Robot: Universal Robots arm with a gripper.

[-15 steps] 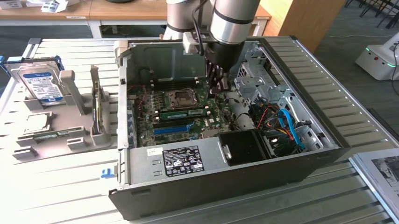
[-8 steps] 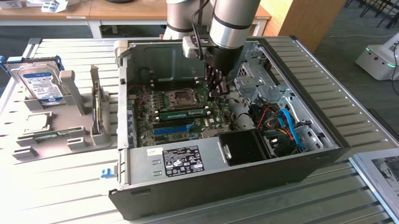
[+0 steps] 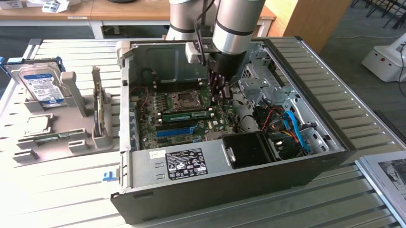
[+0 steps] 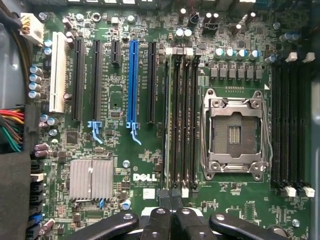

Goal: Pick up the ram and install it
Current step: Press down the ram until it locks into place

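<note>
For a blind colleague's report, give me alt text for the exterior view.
A robot arm's shut gripper hangs inside an open computer case, just above the motherboard and near a green memory stick on the board.

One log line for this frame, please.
claw: shut, over motherboard | ram: in slot beside processor socket | case: open

Green ram [image 3: 185,115] — on edge in a motherboard slot.
</note>
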